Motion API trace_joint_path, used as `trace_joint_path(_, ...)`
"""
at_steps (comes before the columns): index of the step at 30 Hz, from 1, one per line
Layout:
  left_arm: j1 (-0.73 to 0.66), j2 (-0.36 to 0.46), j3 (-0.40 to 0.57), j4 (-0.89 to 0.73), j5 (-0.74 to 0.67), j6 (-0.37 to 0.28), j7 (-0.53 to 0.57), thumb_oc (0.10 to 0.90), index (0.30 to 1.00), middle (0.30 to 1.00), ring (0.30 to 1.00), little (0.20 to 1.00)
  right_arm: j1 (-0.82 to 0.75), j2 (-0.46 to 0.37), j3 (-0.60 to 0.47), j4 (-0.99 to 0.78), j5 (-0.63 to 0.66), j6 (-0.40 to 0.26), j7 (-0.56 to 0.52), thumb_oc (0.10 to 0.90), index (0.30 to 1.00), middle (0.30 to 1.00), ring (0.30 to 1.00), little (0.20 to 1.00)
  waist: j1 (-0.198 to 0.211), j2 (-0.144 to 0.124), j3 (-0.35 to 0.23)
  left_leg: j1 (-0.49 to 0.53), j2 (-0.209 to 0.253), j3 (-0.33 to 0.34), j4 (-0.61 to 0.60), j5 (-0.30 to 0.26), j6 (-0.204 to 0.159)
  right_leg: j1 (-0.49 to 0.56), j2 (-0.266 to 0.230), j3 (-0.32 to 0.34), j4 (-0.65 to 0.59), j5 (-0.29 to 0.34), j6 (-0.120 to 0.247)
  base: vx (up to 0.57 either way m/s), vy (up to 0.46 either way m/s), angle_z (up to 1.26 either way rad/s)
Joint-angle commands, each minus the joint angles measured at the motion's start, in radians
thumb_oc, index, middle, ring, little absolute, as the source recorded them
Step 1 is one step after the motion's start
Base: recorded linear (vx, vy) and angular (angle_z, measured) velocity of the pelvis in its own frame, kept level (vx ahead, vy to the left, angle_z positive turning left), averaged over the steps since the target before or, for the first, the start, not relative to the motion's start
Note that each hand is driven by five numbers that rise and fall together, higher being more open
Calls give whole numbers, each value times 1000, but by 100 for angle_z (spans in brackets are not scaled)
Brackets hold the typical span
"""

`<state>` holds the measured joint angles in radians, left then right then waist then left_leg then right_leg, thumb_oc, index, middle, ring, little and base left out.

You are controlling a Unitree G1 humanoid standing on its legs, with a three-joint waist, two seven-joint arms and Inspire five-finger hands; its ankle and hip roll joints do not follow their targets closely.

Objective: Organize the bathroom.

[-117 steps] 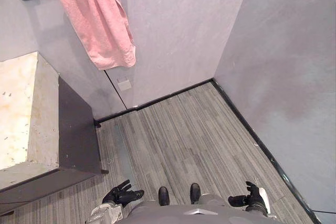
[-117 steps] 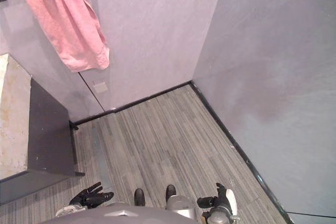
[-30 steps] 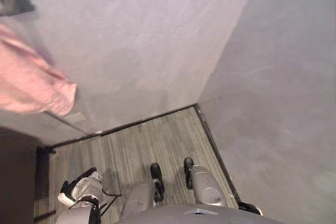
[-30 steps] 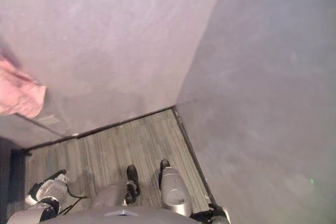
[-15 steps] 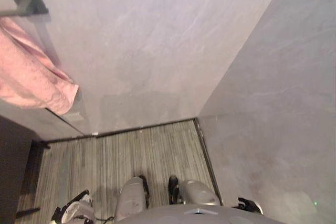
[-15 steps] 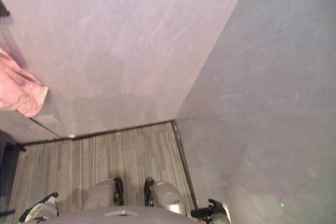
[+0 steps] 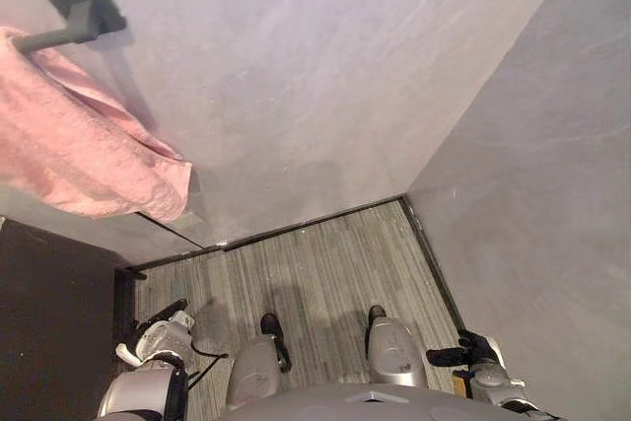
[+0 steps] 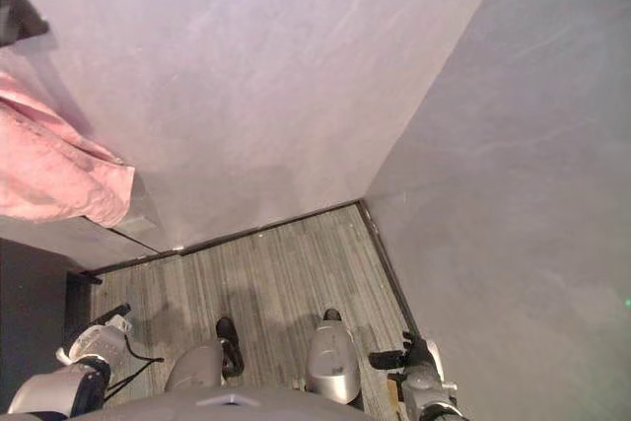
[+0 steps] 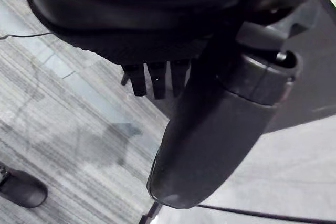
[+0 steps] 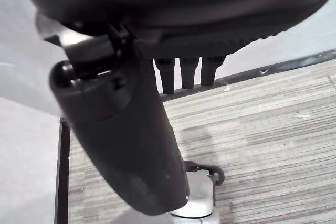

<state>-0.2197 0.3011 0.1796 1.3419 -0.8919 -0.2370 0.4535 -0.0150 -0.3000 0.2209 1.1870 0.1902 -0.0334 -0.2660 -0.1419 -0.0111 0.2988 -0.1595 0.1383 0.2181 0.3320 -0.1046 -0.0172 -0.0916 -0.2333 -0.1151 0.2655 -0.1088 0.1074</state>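
In the corner ahead, two pale grey walls are meeting above a striped grey floor, with a dark skirting running along the foot of each. A dark cabinet is filling the lower left of the head views. The towel is hanging high on the left wall, draped over a dark rail; it is pink, soft and rumpled, its folds bunching down to a rounded lower corner. The left eye view is showing the rail's square wall bracket and a wide stretch of the towel, while the right eye view is catching less of the towel. The left hand is hanging low beside the cabinet, fingers straight and loose in its wrist view, holding nothing. The right hand is hanging low by the right wall, its fingers likewise straight and empty
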Motion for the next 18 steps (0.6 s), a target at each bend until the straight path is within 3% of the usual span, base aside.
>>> trace_joint_path(1,101,71,43,-5,39,-33,48,800,900,900,900,900,39,-58,-31,15,-46,-6,-33,800,900,900,900,900,11,-2,-15,45,30,-45,25,-32,-23,-22,-64,27,18,51,93,100,35,-24)
trace_joint_path(5,142,70,74,16,74,-22,59,800,900,900,900,900,71,-53,-59,29,-68,-15,-41,800,900,900,900,900,33,-16,-49,40,29,-45,57,-58,-22,31,-78,8,-37,74,103,161,87,-12)
trace_joint_path(7,159,67,78,17,81,-11,74,800,900,900,900,900,82,-45,-65,26,-98,-27,-46,800,900,900,900,900,39,-19,-62,67,13,-26,30,-59,-6,24,-103,-9,-19,123,103,152,181,-10)
trace_joint_path(8,167,68,77,18,74,-3,84,800,900,900,900,900,83,-42,-60,22,-117,-30,-50,800,900,900,900,900,42,-22,-64,90,0,-5,13,-72,6,-14,-125,-10,37,198,112,88,145,-19)
trace_joint_path(9,169,69,78,18,72,-1,86,800,900,900,900,900,83,-41,-60,21,-123,-32,-50,800,900,900,900,900,45,-23,-65,95,-1,4,9,-74,9,-25,-130,-14,55,208,113,77,186,-41)
trace_joint_path(10,185,75,98,24,67,7,108,800,900,900,900,900,76,-40,-53,15,-165,-43,-39,800,900,900,900,900,51,-18,-60,138,8,76,-16,-78,25,-79,-120,-66,166,204,117,74,141,-101)
trace_joint_path(11,195,80,105,25,45,6,111,800,900,900,900,900,65,-44,-40,11,-160,-42,-32,800,900,900,900,900,42,-20,-61,162,2,100,-46,-69,29,-124,-61,-71,187,179,120,151,91,-140)
trace_joint_path(12,190,84,95,29,31,-1,102,800,900,900,900,900,70,-38,-44,15,-162,-50,-32,800,900,900,900,900,20,-39,-72,175,-42,69,-80,-56,22,-143,62,-80,86,154,111,139,-21,-145)
trace_joint_path(14,186,82,92,29,50,2,69,800,900,900,900,900,78,-30,-42,22,-158,-64,-45,800,900,900,900,900,16,-47,-78,175,-77,27,-104,-43,23,-132,104,-113,12,140,78,85,-34,-10)
trace_joint_path(16,174,76,80,19,62,29,19,800,900,900,900,900,73,-28,-40,27,-140,-69,-59,800,900,900,900,900,10,-38,-76,163,-82,3,-110,-26,23,-102,140,-81,-18,101,38,36,-46,91)
trace_joint_path(17,159,62,44,17,54,72,-34,800,900,900,900,900,61,-34,-33,27,-105,-56,-72,800,900,900,900,900,9,-32,-93,153,-93,3,-118,-12,9,-42,156,-91,-96,93,11,86,-45,73)
trace_joint_path(18,157,54,35,19,66,86,-51,800,900,900,900,900,61,-33,-34,27,-97,-52,-76,800,900,900,900,900,7,-29,-92,152,-95,-4,-108,-17,10,-25,164,-76,-106,92,8,104,-29,58)
